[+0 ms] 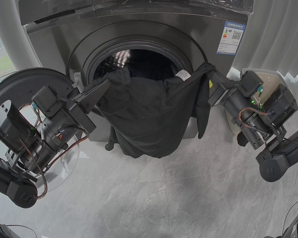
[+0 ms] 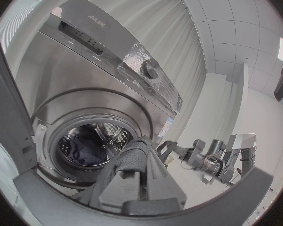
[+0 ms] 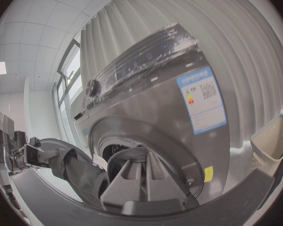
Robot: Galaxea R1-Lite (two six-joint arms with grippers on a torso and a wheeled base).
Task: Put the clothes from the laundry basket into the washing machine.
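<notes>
Head view: black garment [image 1: 149, 116] held wide before the drum

The black garment hangs at frame centre, spread between the left gripper [image 1: 105, 82] at its left corner and the right gripper [image 1: 209, 68] at its right corner, each clamped tight on the cloth. It sits just in front of the open mouth of the washing machine [image 1: 139, 27], whose door [image 1: 23, 80] stands open at frame left. Grey tiled floor [image 1: 162, 195] fills the lower frame, a pale curtain [image 1: 278, 23] the upper right, and the laundry basket [image 1: 270, 77] sits at right. The garment's long axis runs left to right, and its bulk droops toward the floor.

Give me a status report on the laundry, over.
Status: left gripper and right gripper shut on black garment, spread before washing machine opening. Garment hangs mostly outside. Open door on robot's left.
</notes>
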